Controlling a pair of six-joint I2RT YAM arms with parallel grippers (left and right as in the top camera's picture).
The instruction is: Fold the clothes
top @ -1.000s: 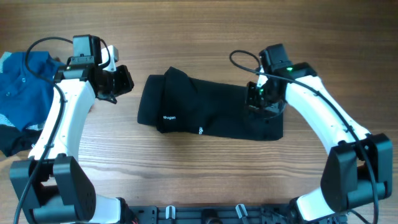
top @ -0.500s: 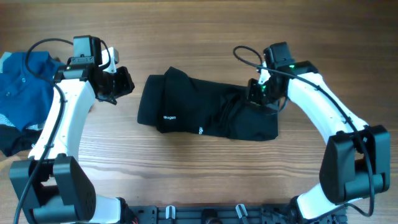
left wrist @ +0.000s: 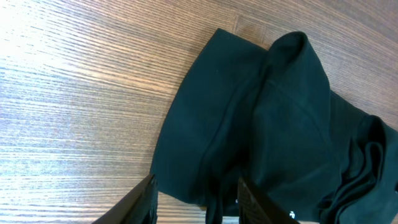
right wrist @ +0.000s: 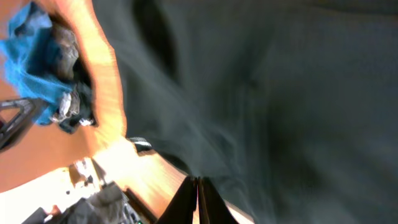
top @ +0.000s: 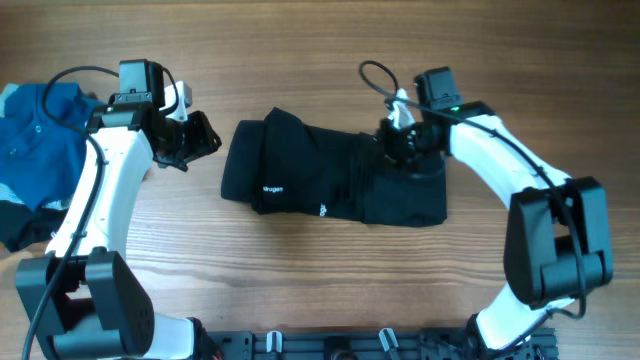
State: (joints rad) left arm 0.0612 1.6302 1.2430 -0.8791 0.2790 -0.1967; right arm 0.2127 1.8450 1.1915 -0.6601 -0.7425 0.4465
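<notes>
The clothes at hand are a black shirt with small white prints, lying part-folded mid-table. My right gripper is at its upper right part, shut and empty above the fabric, which bunches into folds beneath it. In the right wrist view the fingers press together above dark cloth. My left gripper hovers just left of the shirt's left edge, open and holding nothing. In the left wrist view the gripper has its jaws apart, and past them lies the shirt's folded end.
A blue polo lies heaped at the table's left edge, with a dark piece below it. Bare wood runs along the far side and the front of the table.
My right gripper has moved left and a little farther back above the shirt's right part, which has bunched up with its right edge farther inward. My left gripper's jaws have spread wider.
</notes>
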